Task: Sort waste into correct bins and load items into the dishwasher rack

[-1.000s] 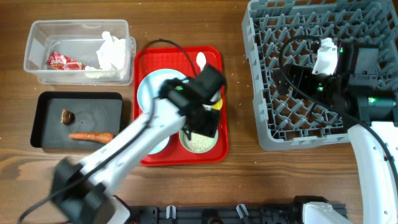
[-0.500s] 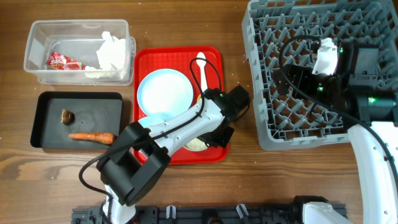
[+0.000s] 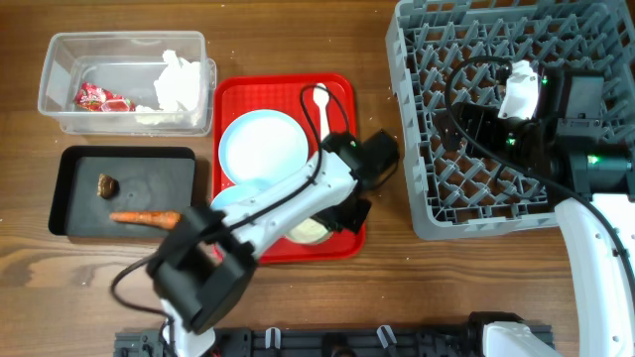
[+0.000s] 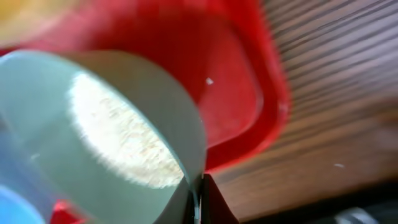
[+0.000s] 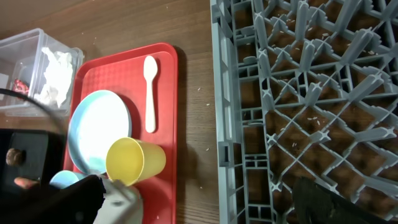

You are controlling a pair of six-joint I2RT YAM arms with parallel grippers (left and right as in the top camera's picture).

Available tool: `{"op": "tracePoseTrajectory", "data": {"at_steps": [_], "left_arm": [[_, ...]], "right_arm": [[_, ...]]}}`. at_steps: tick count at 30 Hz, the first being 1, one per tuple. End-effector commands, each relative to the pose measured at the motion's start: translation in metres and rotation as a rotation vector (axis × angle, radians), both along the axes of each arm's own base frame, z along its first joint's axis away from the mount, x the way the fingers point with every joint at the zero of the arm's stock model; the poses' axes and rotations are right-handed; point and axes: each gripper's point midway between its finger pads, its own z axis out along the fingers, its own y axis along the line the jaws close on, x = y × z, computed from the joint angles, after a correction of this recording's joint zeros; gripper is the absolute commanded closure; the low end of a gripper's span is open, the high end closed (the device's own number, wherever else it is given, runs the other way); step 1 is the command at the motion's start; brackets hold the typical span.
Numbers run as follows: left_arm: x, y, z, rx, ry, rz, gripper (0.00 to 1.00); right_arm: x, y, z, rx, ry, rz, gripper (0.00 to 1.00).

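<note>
My left gripper [image 3: 335, 214] [image 4: 199, 202] is shut on the rim of a pale blue bowl [image 3: 310, 231] [image 4: 146, 84] of white rice [image 4: 118, 134], at the front right of the red tray [image 3: 339, 91]. On that tray also lie the blue plate [image 3: 263, 149], a white spoon [image 3: 319, 104] and a second bowl [image 3: 226, 196], partly under my arm. The yellow cup [image 5: 134, 160] shows only in the wrist views. My right gripper [image 3: 458, 129] hangs open and empty over the grey dishwasher rack [image 3: 409, 119] [image 5: 298, 93].
The clear tub [image 3: 119, 71] at the back left holds a red wrapper [image 3: 99, 98] and a white napkin [image 3: 179, 79]. In front of it the black tray [image 3: 149, 178] holds a brown scrap [image 3: 106, 183] and a carrot [image 3: 146, 217]. A strip of bare wood separates the red tray from the rack.
My left arm came down at the rice bowl's right side, and its jaws closed on the rim. The right arm has not moved.
</note>
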Motion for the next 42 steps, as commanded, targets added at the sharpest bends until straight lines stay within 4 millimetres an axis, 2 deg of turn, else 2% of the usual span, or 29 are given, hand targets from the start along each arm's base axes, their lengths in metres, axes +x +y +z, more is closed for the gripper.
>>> {"op": "tracePoseTrajectory", "data": {"at_steps": [1,4,6,10,14,16,17,20,24,28,33,36,42], "left_arm": [[0.024,-0.002,0.064,-0.152,-0.14,0.075,0.96],[0.037,0.014,0.086,-0.196,-0.189,0.131,0.96],[0.042,0.023,0.093,-0.206,-0.206,0.161,0.96],[0.061,0.056,0.118,-0.246,-0.263,0.271,0.96],[0.076,0.124,0.149,-0.307,-0.304,0.454,0.96],[0.078,0.146,0.156,-0.337,-0.299,0.491,0.96],[0.081,0.164,0.157,-0.345,-0.299,0.536,0.96],[0.091,0.199,0.158,-0.384,-0.303,0.605,0.96],[0.105,0.241,0.156,-0.527,-0.295,0.658,0.96],[0.114,0.284,0.132,-0.695,-0.255,0.732,0.96],[0.121,0.304,0.115,-0.947,-0.211,0.765,0.96],[0.118,0.314,0.108,-1.02,-0.191,0.797,0.96],[0.114,0.337,0.113,-1.128,-0.234,0.854,0.96]], "right_arm": [[0.002,-0.001,0.001,-0.015,-0.007,0.004,0.0],[0.002,-0.001,0.002,-0.015,-0.007,0.004,0.0],[0.002,-0.001,0.001,-0.015,-0.007,0.004,0.0],[0.002,-0.001,0.001,-0.015,-0.006,0.004,0.0],[0.002,-0.001,0.001,-0.016,-0.007,0.004,0.0],[0.002,-0.001,0.001,-0.016,-0.007,0.004,0.0],[0.002,-0.001,0.001,-0.015,-0.007,0.004,0.0],[0.002,-0.001,0.001,-0.014,-0.006,0.004,0.0],[0.0,-0.001,0.0,-0.014,0.006,0.003,0.0],[0.0,-0.001,0.0,-0.014,0.007,0.004,0.0],[0.0,-0.001,-0.001,-0.015,0.007,0.005,0.0],[-0.001,-0.001,-0.001,-0.015,0.008,0.005,0.0],[0.0,-0.001,-0.001,-0.015,0.007,0.004,0.0]]}}
